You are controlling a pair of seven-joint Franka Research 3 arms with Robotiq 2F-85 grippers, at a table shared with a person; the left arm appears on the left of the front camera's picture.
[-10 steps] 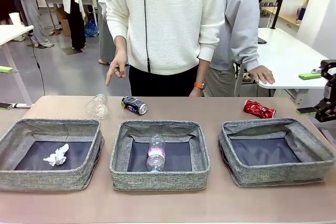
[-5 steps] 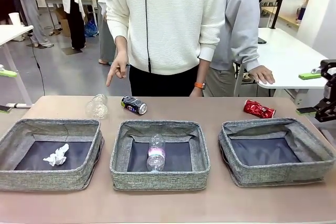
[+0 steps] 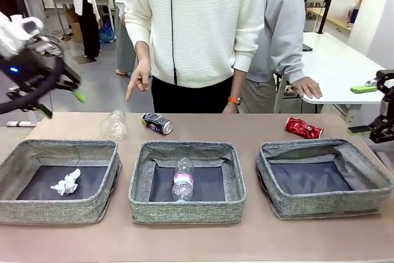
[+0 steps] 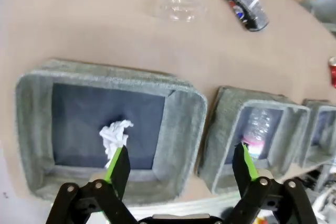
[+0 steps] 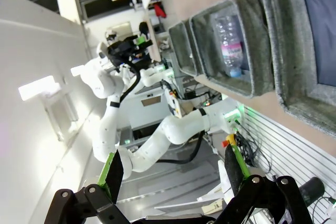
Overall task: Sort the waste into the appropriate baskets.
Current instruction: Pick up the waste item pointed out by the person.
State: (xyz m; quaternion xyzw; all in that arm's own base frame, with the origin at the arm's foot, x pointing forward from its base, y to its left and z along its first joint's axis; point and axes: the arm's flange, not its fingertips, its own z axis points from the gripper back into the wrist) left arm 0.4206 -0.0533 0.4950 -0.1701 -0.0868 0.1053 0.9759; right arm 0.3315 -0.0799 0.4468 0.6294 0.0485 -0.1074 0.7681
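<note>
The tissue [image 3: 66,183] lies in the left basket [image 3: 58,147] and the labelled bottle [image 3: 183,180] in the middle basket [image 3: 184,147]. The right basket [image 3: 323,145] holds nothing. A crushed bottle [image 3: 114,125], blue can [image 3: 157,123] and red can [image 3: 303,129] lie on the table [image 3: 246,127] behind them. The left gripper [image 3: 63,105] hangs above the left basket, and the right gripper [image 5: 173,166] is off the table's right side. Both are spread wide and empty. Next, probably, the left gripper lowers around the crushed bottle, nearest it, for the middle basket.

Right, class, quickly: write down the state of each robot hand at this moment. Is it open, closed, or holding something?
Left hand: open, holding nothing.
Right hand: open, holding nothing.
</note>
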